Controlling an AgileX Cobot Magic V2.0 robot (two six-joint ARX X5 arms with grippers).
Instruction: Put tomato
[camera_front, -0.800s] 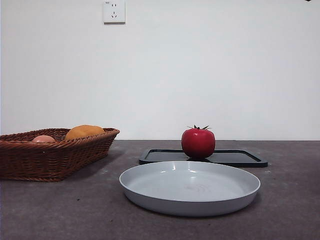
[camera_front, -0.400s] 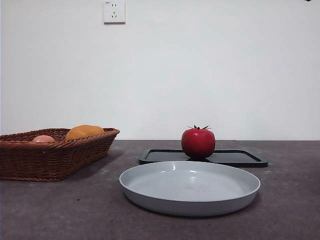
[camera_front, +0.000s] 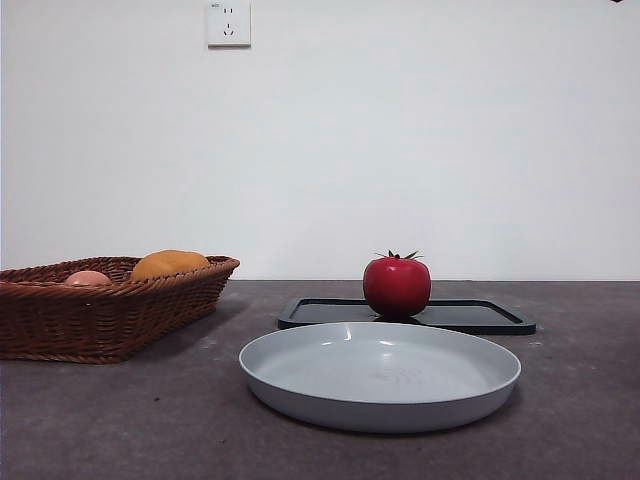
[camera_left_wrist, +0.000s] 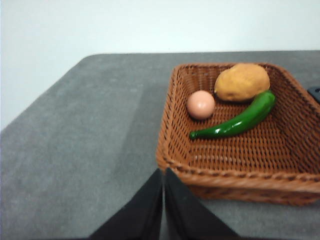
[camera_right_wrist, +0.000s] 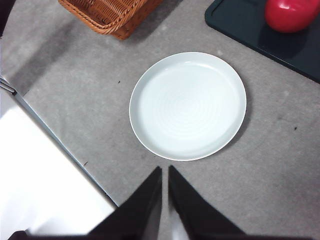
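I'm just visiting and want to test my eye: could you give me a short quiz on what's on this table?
1. True or false: the tomato lies in the basket.
2. What does the tomato stand on? A) plate B) black tray C) bare table
3. How many items lie in the basket, by the left wrist view?

Key:
1. False; it is outside the basket.
2. B, the tray behind the plate.
3. Three: orange fruit, pink fruit, green pepper.

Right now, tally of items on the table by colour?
Red: 1, tomato
Orange-yellow: 1, fruit
Pink: 1, small fruit
Green: 1, pepper
Brown: 1, basket
Grey: 1, plate
Black: 1, tray
Total: 7
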